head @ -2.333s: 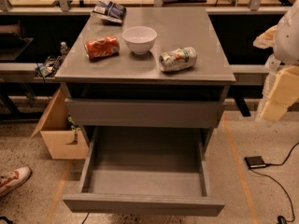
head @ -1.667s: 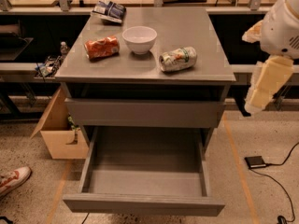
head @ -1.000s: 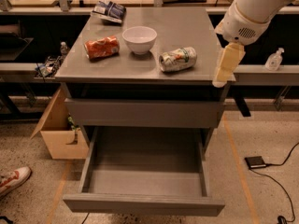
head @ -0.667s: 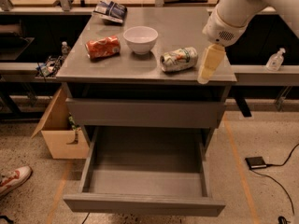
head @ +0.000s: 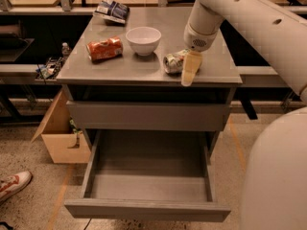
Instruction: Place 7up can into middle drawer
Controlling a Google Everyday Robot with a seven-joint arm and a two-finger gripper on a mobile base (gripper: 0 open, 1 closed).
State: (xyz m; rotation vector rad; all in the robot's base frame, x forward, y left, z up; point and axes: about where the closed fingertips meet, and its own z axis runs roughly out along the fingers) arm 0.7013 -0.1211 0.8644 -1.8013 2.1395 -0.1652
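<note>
Covering one end of the 7up can (head: 171, 63) atop the cabinet (head: 120, 67), the gripper (head: 190, 69), grip state untellable.

The silvery-white soda can with green print (head: 172, 63) lies on its side on the grey cabinet top (head: 120, 70), in the top's 4 o'clock part. Its long axis runs roughly from 8 to 2 o'clock, and its round end faces 8 o'clock. The cream gripper (head: 188, 75) hangs just in front of the can, covering its 3 o'clock half. The wide, shallow grey middle drawer (head: 146, 210) with low side walls stands pulled out toward 6 o'clock, below the shut upper grey drawer front (head: 144, 116), its flat floor showing.
</note>
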